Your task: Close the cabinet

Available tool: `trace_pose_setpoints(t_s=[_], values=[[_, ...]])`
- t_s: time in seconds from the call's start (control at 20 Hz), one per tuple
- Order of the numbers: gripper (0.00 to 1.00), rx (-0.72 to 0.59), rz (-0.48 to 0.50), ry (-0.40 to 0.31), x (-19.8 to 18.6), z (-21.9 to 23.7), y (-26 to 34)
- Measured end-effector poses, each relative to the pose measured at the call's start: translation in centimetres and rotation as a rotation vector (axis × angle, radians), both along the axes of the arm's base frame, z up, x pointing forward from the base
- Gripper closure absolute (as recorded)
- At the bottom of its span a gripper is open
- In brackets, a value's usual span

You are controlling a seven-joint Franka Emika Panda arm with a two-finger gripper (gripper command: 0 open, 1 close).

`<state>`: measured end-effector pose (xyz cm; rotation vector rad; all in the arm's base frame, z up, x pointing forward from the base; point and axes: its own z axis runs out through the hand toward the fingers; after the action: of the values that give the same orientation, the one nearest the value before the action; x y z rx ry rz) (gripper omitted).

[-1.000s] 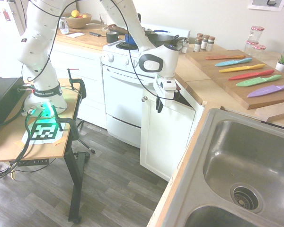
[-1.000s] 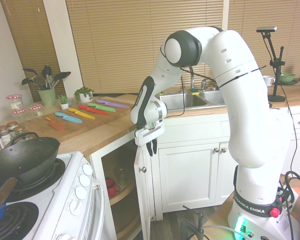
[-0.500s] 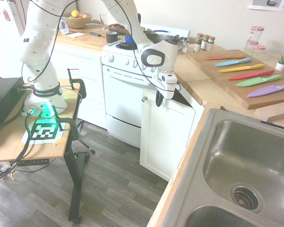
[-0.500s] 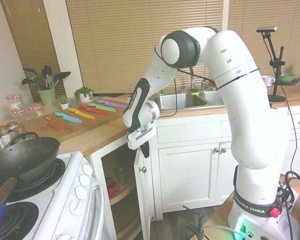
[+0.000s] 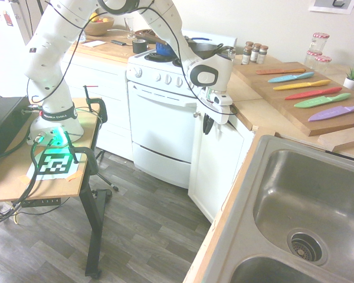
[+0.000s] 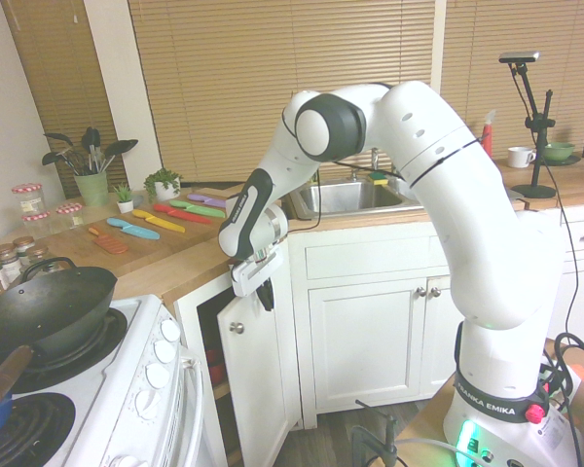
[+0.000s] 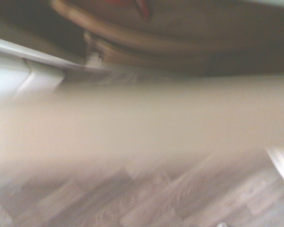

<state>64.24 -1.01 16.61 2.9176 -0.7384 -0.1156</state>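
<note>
Closed gripper against the top of a nearly shut door

The black two-finger gripper (image 6: 264, 294), fingers together and empty, points down at the upper edge of the white recessed-panel cabinet (image 6: 256, 389) door, centre frame beside the white oven (image 5: 159, 127). A dark gap remains on the door's left; its long axis stands upright under the butcher-block top (image 6: 190, 265), above grey plank flooring (image 5: 141, 236).

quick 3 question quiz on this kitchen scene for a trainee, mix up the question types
1. True or false: the cabinet door is fully shut.
2. The tool is at the door's: A) top edge B) bottom edge C) knob
3. What sits on the stove in the second exterior view?

Key: 1. False, a dark gap still shows on its stove side. 2. A. 3. A dark wok.
</note>
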Motion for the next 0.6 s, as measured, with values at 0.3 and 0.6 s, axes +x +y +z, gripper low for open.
trace_pose_setpoints(t_s=[0.3,0.6], values=[[1.00,0.007,0.015,0.022,-0.1,0.6,1.4],[1.00,0.020,0.051,-0.053,-0.7,2.9,1.6]])
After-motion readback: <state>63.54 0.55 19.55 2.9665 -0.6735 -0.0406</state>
